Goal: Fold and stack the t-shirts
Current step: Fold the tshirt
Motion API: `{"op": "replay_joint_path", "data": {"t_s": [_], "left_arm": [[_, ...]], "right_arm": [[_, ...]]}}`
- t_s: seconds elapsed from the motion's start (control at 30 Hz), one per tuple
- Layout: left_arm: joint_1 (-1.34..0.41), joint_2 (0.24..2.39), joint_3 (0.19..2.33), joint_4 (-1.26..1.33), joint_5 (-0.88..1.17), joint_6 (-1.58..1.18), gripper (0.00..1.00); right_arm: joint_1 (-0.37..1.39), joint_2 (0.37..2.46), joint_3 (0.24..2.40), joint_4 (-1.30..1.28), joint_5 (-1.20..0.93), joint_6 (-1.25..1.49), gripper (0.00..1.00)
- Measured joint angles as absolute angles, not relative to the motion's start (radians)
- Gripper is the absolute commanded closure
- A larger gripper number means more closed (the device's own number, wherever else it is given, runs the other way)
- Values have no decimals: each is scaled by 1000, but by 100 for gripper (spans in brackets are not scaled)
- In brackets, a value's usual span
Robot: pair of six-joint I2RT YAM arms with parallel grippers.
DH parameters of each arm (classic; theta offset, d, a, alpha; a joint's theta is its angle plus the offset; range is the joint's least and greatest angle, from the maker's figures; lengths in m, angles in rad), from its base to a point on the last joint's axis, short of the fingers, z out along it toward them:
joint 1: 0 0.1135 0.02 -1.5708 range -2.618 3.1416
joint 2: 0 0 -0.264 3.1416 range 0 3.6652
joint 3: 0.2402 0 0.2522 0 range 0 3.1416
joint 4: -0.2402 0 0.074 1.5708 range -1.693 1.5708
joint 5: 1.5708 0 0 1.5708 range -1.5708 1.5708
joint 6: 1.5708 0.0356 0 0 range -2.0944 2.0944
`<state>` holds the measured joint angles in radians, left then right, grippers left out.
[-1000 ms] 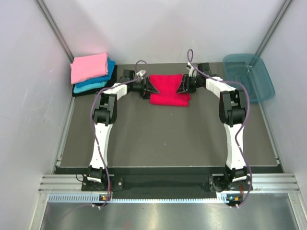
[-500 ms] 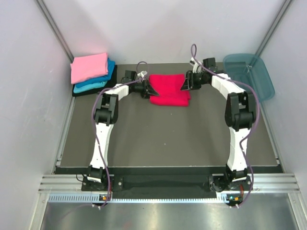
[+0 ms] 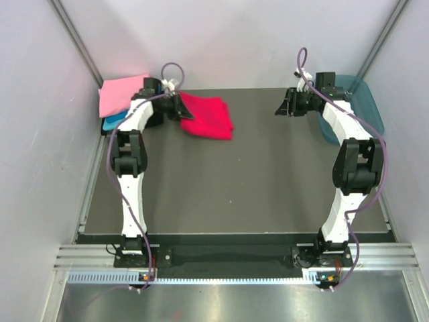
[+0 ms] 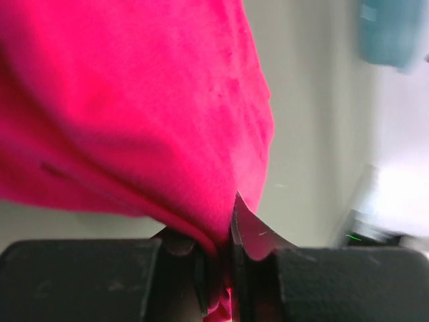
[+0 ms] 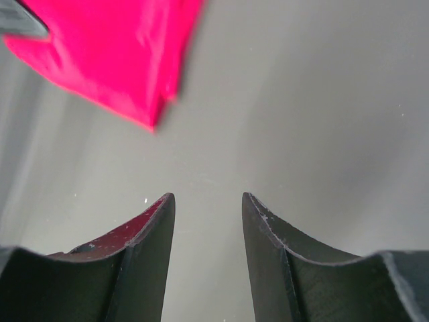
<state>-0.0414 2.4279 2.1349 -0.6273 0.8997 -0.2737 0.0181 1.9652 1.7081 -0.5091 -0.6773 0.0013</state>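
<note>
The folded crimson-red t-shirt hangs from my left gripper at the back left of the table, just right of the stack. In the left wrist view the jaws are shut on the edge of the red t-shirt, with the gripper pinching the fabric. The stack shows the pink t-shirt on top and a strip of the turquoise t-shirt below; the black one is partly hidden. My right gripper is open and empty at the back right; in its wrist view the red t-shirt lies ahead.
The teal plastic tub stands at the back right corner, partly behind the right arm. The dark table mat spreads between the arms. Grey walls close in the left, right and back sides.
The right gripper let go of the red t-shirt and pulled back to the right. The left gripper carried the shirt left toward the stack.
</note>
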Motion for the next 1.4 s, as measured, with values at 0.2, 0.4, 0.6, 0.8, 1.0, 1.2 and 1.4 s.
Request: {"op": "replay_joint_path", "data": {"t_s": [0.2, 0.4, 0.6, 0.8, 1.0, 1.2, 1.4], "left_arm": [[4, 2425, 2389, -896, 660, 11, 100], [-21, 2426, 2548, -1066, 461, 198, 100], [-54, 2426, 2551, -1095, 255, 383, 100], [-109, 2424, 2554, -1022, 49, 567, 100], [-136, 2412, 2564, -886, -43, 628, 100], [-101, 2381, 2596, -777, -119, 605, 100], [-47, 2347, 2605, -730, -202, 580, 100]], "right_arm": [[17, 1949, 1659, -505, -696, 3, 56], [17, 1940, 1635, -488, -722, 14, 56], [17, 1934, 1596, -450, -746, 63, 57], [17, 1934, 1597, -423, -764, 99, 57], [17, 1933, 1591, -399, -770, 110, 57], [17, 1933, 1571, -389, -771, 117, 57], [22, 1933, 1571, -384, -770, 124, 58]]}}
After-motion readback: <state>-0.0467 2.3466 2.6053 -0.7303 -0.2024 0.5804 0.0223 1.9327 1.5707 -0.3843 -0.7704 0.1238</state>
